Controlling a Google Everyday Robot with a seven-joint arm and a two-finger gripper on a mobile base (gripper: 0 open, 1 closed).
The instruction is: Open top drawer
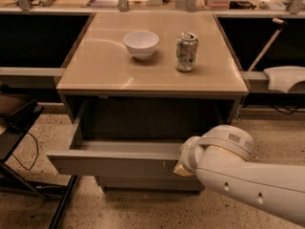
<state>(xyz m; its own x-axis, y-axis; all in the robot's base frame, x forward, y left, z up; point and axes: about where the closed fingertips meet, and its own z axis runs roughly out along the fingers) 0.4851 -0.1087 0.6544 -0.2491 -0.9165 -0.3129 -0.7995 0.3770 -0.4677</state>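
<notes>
Top drawer (pixel 109 162) open, end effector (pixel 183 168) at front

Tan table (pixel 95 75) carries a white bowl (pixel 141 44) and, just to its right, an upright can (pixel 186 52), not touching; the hand (pixel 182 168) sits below at the top drawer (pixel 114 163) front.

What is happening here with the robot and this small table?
A robot arm reaches in from the lower right, and its gripper is at the right end of the top drawer, against its front. The drawer is pulled well out from under the table top, so its shallow tray shows. A white bowl and a drink can stand on the table top, apart from each other.
</notes>
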